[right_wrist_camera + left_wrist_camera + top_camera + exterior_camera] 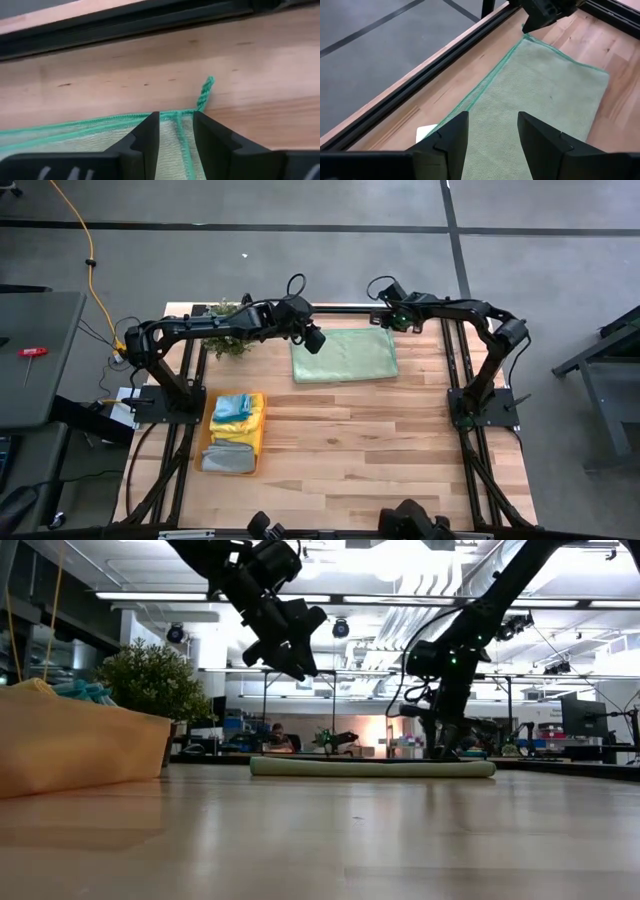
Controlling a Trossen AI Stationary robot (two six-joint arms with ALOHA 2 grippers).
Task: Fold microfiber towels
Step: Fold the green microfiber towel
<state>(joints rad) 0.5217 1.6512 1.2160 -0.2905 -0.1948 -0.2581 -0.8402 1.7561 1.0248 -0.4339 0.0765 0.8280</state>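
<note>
A pale green microfiber towel with a green stitched edge lies flat at the table's far middle. My left gripper hangs open above the towel's left end, clear of it. My right gripper points steeply down at the towel's far right corner, and it also shows in the left wrist view. A gap remains between its fingers, and the stitched side edge runs through that gap. More towels, yellow, blue and grey, are stacked in the orange tray at the left. My right gripper comes from above onto the towel's far right corner, one finger on the cloth and one just outside the stitched edge. The fingertips seem to rest on the cloth, though I cannot tell for sure. The towel lies flat and is not lifted.
A black frame rail runs along the far edge just behind the towel. A small green plant stands at the far left. Bare wood stretches from the towel to the near edge.
</note>
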